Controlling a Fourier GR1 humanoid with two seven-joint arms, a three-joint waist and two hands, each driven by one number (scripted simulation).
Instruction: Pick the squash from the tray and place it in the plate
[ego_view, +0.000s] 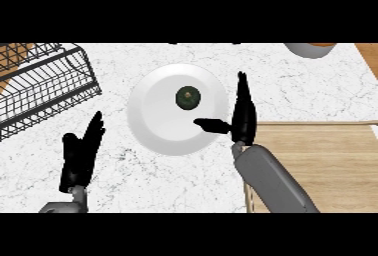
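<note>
From my head, looking down, I see the white speckled desk (310, 95) with a white plate (159, 130) lying near its middle. The squash (188, 97), small, dark green and round, sits on the plate, in its upper right part, apart from both of my hands. My right hand (241, 117) stands at the plate's right rim, fingers straight and pressed together pointing away from me, thumb stuck out to the left over the plate's edge; it holds nothing and does not touch the squash. My grey right forearm (272, 181) runs down to the lower edge, crossing the left end of the wooden tray (325, 155), which lies on the desk to the right of the plate. My left hand (81, 152) rests to the lower left of the plate, fingers up and straight, relaxed, holding nothing. A black wire basket (44, 87) stands at the upper left, well apart from the plate. A grey bowl (310, 49) shows partly at the top edge on the right.
</note>
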